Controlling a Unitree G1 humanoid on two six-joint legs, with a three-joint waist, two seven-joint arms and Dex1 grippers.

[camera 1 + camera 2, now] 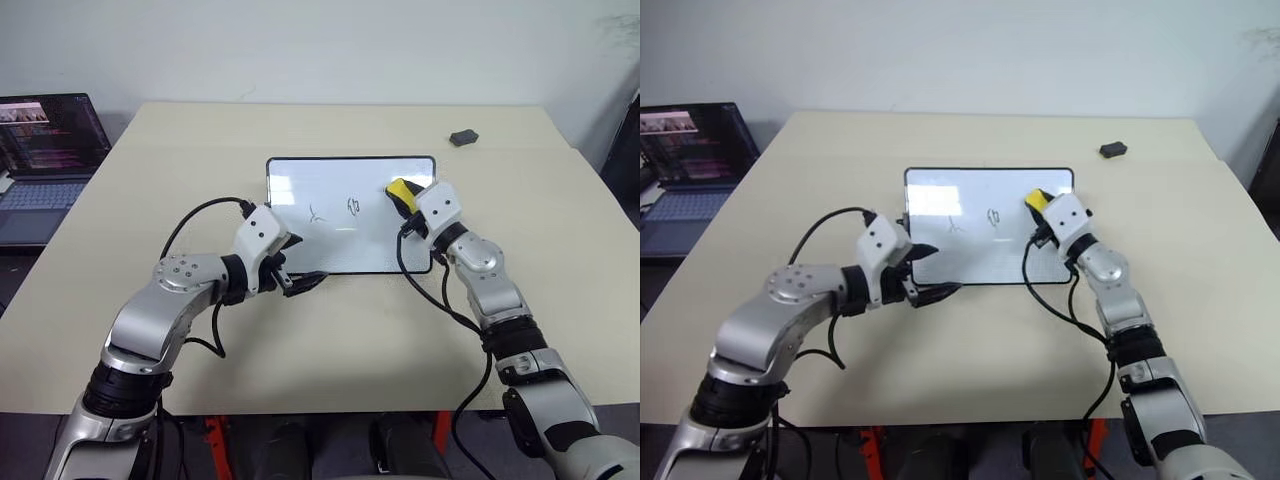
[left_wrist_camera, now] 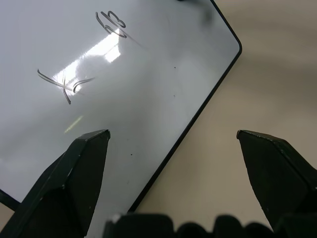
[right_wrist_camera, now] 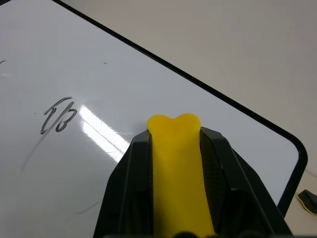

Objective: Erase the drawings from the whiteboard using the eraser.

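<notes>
**Eraser gripped above a marked board**

Head view: a glossy, black-framed whiteboard [image 1: 350,215] lies flat on the beige table [image 1: 330,330], two thin drawings [image 1: 335,211] at its middle. The right gripper [image 1: 402,195] pinches the yellow eraser [image 1: 400,190] over the board's right part.

Left wrist view: the left gripper [image 2: 173,141] gapes wide at the board's near left corner.

Right wrist view: the squeezed eraser bulges between black fingers [image 3: 131,173].
</notes>
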